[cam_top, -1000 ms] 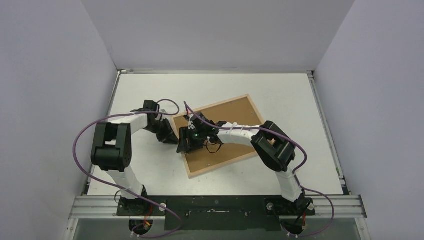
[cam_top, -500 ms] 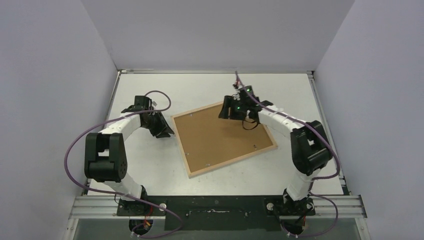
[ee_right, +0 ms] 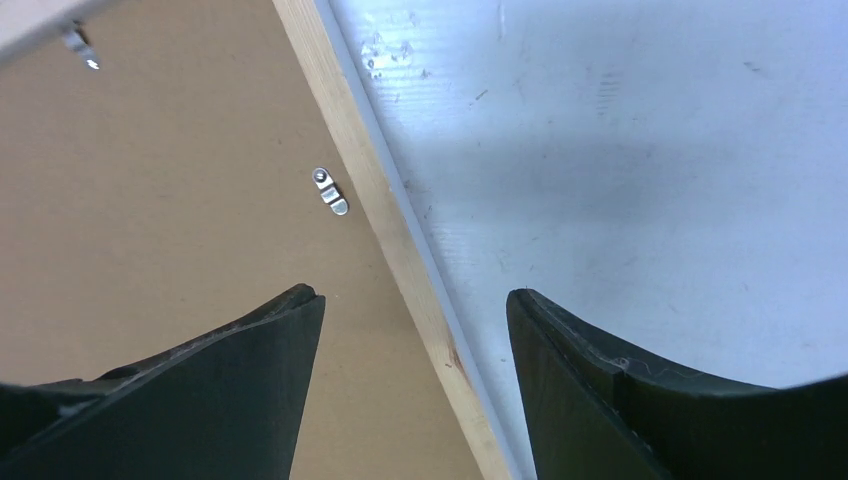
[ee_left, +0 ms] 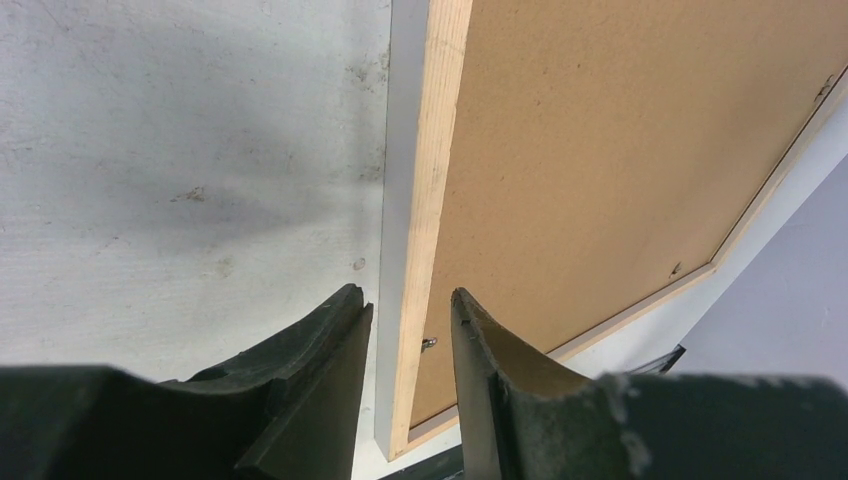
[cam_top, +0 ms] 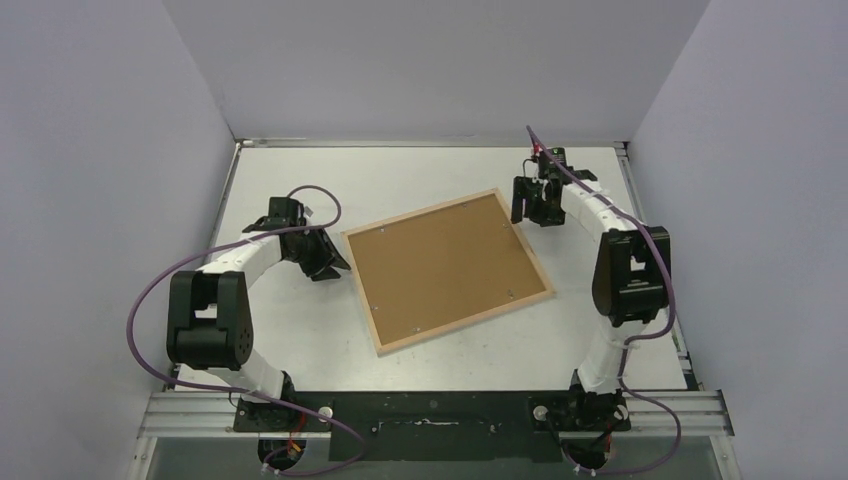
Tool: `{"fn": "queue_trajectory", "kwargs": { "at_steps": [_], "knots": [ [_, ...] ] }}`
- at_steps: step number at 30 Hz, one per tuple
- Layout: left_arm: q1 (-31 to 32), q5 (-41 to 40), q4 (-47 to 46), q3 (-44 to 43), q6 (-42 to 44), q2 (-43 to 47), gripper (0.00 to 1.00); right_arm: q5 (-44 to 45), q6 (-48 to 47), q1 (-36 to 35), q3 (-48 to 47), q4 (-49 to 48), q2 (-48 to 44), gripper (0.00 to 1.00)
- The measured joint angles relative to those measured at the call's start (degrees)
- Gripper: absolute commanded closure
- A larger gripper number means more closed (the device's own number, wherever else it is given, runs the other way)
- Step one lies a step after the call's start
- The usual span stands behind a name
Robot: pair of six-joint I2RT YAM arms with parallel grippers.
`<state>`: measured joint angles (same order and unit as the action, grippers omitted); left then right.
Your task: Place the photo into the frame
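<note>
The frame (cam_top: 465, 321) is laid flat on the white worktop (cam_top: 300, 180), turned at a slant, with its pale bare-wood back facing up. A brown backing board (cam_top: 445, 265) is seated inside it, filling the opening from edge to edge. No print can be made out in any view, and whether the photo lies beneath the board cannot be told.

The left gripper (cam_top: 335, 265) is positioned low at the frame's left corner. In the left wrist view its fingers (ee_left: 320, 350) are seen parted a little, one over the worktop and the other over the board, with the wooden edge of the frame (ee_left: 425, 200) running between them. A thin gap appears to be left on each side, so nothing seems to be clamped, though the close angle makes this hard to judge. A small metal clip (ee_left: 428, 343) is seen at the inner side of that edge.

The right gripper (cam_top: 532, 213) is held just beside the frame's far right corner, with one finger over the frame's edge in the top view. Its jaws are spread wide and nothing is gripped. In the right wrist view the frame's edge is seen passing below and between the fingers, and a metal turn clip (ee_right: 328, 190) is fixed on the board close to it.
</note>
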<state>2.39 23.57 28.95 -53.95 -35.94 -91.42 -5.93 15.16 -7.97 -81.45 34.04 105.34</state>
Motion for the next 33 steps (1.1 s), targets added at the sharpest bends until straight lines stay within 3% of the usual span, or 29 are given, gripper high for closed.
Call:
{"fn": "queue_trajectory", "kwargs": {
  "at_steps": [9, 20, 33],
  "knots": [
    [0.0, -0.02, 0.15, -0.72, 0.17, -0.33, 0.65, -1.16, -6.19, -0.42, -6.58, 9.9, 9.6, 0.45],
    [0.0, 0.02, 0.13, -1.6, 0.44, -1.73, 0.65, -1.6, -8.72, -0.37, -7.45, 14.16, 10.75, 0.61],
    [-0.02, 0.26, 0.96, -1.53, 1.49, -1.92, 0.61, -2.03, -8.92, -0.37, -5.44, 14.08, 10.75, 0.65]
  ]
}}
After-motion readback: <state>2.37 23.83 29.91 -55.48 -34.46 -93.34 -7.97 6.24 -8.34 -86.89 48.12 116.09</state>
